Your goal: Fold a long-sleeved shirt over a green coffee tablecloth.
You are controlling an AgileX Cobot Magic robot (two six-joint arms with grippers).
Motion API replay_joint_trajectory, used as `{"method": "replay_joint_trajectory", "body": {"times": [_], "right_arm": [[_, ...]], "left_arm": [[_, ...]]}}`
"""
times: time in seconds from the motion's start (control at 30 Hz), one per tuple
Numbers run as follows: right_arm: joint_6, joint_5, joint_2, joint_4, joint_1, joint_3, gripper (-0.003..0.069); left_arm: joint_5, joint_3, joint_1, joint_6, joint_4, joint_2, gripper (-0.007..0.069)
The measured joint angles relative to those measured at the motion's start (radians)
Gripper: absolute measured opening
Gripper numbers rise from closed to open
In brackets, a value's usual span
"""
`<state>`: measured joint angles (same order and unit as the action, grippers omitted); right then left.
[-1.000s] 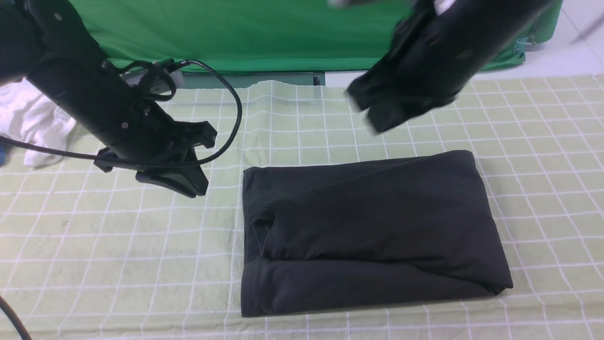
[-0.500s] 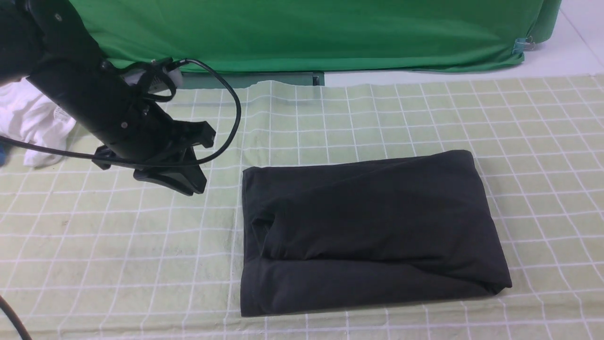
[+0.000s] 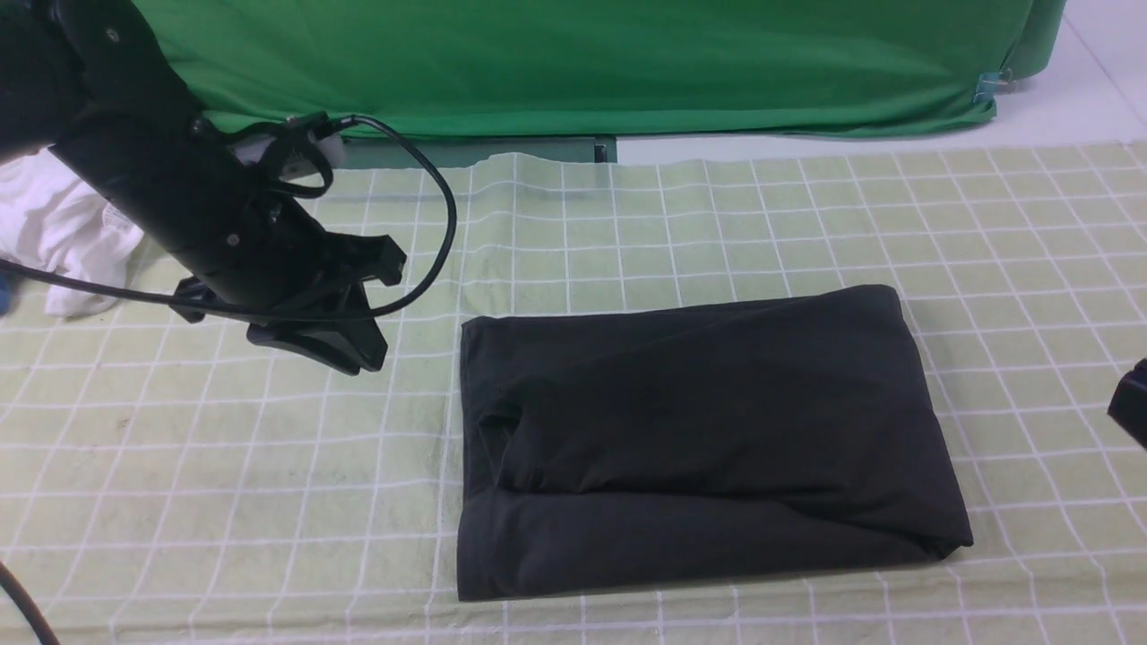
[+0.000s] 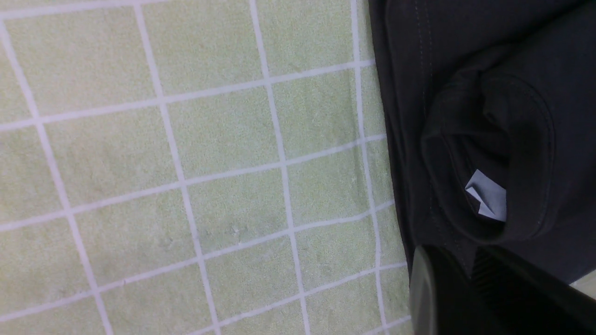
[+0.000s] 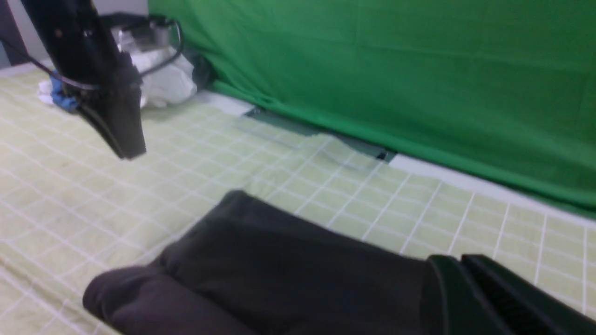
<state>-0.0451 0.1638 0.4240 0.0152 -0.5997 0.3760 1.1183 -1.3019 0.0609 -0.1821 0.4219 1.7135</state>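
The long-sleeved shirt (image 3: 699, 439) lies as a folded black rectangle on the green coffee tablecloth (image 3: 224, 466), a pale green cloth with a white grid. Its collar with a white neck label (image 4: 486, 200) faces the left side. My left gripper (image 3: 363, 356) hangs just left of the shirt's far left corner, fingers together and empty; it also shows in the left wrist view (image 4: 465, 260) and the right wrist view (image 5: 128, 149). Only a sliver of my right gripper (image 3: 1131, 410) shows at the right edge, beside the shirt. In its own view the right gripper (image 5: 458, 263) is shut and holds nothing.
A white garment (image 3: 63, 233) lies crumpled at the far left behind my left arm. A plain deep-green backdrop (image 3: 582, 63) hangs along the back of the table. A black cable (image 3: 448, 215) loops off the left arm.
My right arm has left the upper middle of the front view and now shows only at the right edge. My left gripper has barely moved. The shirt has not moved.
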Motion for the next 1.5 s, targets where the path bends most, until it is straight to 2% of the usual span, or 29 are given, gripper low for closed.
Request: {"method": "replay_joint_trajectory", "body": {"times": [0.6,0.73,0.8,0.87,0.93,1.03,1.13,1.27,1.5], "right_arm": [[-0.003,-0.026,-0.003,0.0,0.0,-0.155,0.0095],[-0.003,-0.029,-0.071,0.003,0.017,-0.22,0.0104],[-0.003,-0.031,-0.105,0.011,0.041,-0.245,0.0106],[-0.003,-0.028,-0.181,0.043,0.138,-0.298,0.0113],[-0.003,-0.028,-0.207,0.049,0.176,-0.316,0.0116],[-0.003,-0.022,-0.286,0.067,0.302,-0.367,0.0122],[-0.003,0.008,-0.325,0.086,0.369,-0.38,0.0122],[-0.003,0.043,-0.354,0.099,0.423,-0.382,0.0124],[-0.004,0.055,-0.407,0.102,0.458,-0.386,0.0146]], "left_arm": [[0.046,0.0,0.0,0.0,-0.047,0.0,0.0118],[0.056,0.0,0.0,-0.001,-0.047,0.0,0.0122],[0.058,0.0,0.0,-0.001,-0.047,0.0,0.0124],[0.06,0.0,0.0,-0.001,-0.047,0.0,0.0127],[0.06,0.0,0.0,-0.001,-0.047,0.0,0.0128],[0.06,0.0,0.0,-0.001,-0.047,0.0,0.0129],[0.051,0.0,0.0,-0.001,-0.046,0.0,0.013],[0.022,0.0,0.0,0.0,-0.046,0.0,0.013],[0.007,0.0,0.0,0.0,-0.047,-0.04,0.0132]]}}
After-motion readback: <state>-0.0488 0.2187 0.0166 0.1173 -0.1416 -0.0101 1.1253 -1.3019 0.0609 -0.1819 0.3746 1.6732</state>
